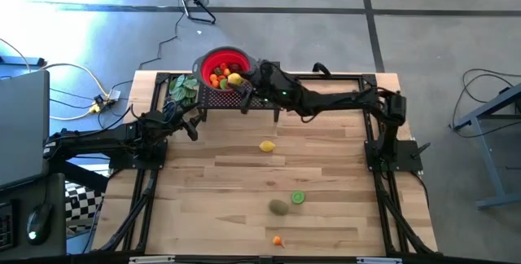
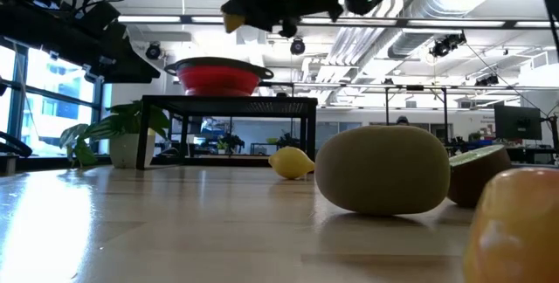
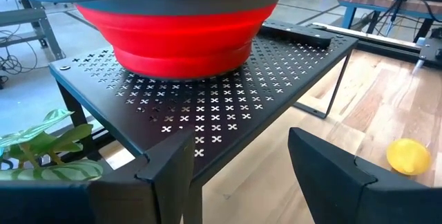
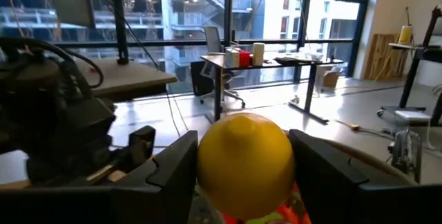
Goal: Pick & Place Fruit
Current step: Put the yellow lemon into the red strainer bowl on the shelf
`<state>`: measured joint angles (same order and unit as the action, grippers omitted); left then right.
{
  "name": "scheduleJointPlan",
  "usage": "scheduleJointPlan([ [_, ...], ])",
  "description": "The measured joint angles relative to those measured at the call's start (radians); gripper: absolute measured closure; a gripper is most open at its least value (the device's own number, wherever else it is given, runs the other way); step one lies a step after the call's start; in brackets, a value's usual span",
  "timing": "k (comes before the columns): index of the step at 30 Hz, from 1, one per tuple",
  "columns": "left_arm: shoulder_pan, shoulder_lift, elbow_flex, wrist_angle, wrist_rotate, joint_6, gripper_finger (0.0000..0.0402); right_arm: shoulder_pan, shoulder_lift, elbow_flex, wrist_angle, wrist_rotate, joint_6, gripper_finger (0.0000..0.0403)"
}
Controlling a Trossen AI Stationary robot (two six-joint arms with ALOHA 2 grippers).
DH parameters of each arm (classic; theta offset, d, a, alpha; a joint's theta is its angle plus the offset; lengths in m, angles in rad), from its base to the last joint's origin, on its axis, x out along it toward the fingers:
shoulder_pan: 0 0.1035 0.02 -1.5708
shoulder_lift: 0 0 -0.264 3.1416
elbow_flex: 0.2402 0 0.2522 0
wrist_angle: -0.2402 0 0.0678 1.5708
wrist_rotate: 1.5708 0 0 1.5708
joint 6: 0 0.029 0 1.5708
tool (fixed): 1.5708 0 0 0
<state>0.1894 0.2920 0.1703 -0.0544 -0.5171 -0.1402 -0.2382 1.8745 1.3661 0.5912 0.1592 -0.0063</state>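
While your right gripper (image 4: 242, 175) clamps a yellow lemon (image 4: 245, 164) between its fingers, it hangs over the edge of the red bowl (image 1: 223, 56). The bowl sits on a black rack (image 3: 207, 106) at the far side of the table (image 1: 228, 207) and already has several fruits in it. Just beside the rack lies a green leafy bunch (image 1: 182, 89). Another lemon (image 1: 266, 145) lies near the middle of the table. Closer to the front you can see a brown kiwi (image 1: 279, 207), a green kiwi half (image 1: 298, 198) and a small orange piece (image 1: 278, 240). Your right arm reaches across from its side, stretched long toward the bowl. Your left gripper (image 3: 238, 162) waits level with the rack's top by its near corner, fingers apart and holding nothing.
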Motion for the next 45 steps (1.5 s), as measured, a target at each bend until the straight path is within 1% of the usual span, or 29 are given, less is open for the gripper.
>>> scheduleJointPlan([
  [6,0.0,0.0,0.0,0.0,0.0,0.0,0.0174,-0.026,0.083,0.115,-0.061,0.037,-0.065,0.0204],
  [13,0.0,0.0,0.0,0.0,0.0,0.0,0.0174,-0.083,0.101,0.128,-0.127,0.12,-0.068,0.0203],
  [15,0.0,0.0,0.0,0.001,0.0,0.0,0.0174,-0.096,0.101,0.128,-0.151,0.129,-0.069,0.0204],
  [19,0.0,0.0,0.0,0.001,0.0,0.0,0.0174,-0.119,0.101,0.128,-0.176,0.092,-0.047,0.0204],
  [33,0.0,0.0,0.0,0.001,0.0,0.0,0.0174,-0.124,0.101,0.128,-0.252,0.055,-0.043,0.0201],
  [37,0.0,0.0,0.0,0.001,0.0,0.0,0.0174,-0.124,0.101,0.128,-0.277,0.014,-0.043,0.0201],
  [45,0.0,0.0,0.0,0.001,0.0,0.0,0.0174,-0.124,0.101,0.128,-0.286,0.02,-0.047,0.0177],
])
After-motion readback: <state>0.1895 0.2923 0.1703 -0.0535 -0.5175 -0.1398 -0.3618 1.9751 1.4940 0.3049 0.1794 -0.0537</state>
